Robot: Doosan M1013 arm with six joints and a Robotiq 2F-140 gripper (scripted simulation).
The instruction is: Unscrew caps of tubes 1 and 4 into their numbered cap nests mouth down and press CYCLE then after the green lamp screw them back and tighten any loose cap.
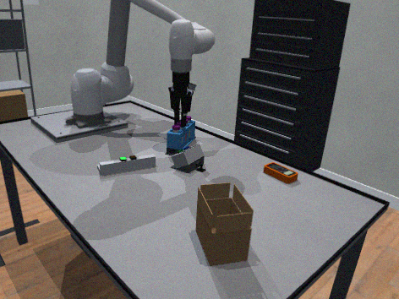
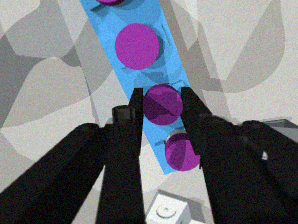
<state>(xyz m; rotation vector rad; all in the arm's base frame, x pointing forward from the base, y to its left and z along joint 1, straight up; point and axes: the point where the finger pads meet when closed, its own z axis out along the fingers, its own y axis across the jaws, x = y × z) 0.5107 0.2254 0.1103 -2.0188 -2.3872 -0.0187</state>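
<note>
Two fingers flanking purple cap [image 2: 162,104]

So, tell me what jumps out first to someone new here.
The white arm's black end effector is shut on a purple cap in the blue decapping station at mid-table. An open cardboard box stands nearer the camera, and a tall black drawer cabinet rises behind the table.

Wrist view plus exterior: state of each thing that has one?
Gripper: fingers shut on gripped purple cap.
Other three caps: sitting on the blue rack, not touched.
Long grey bar: green light lit, spot beside it dark.
Cardboard box: flaps open.
Drawer cabinet: drawers shut.
</note>
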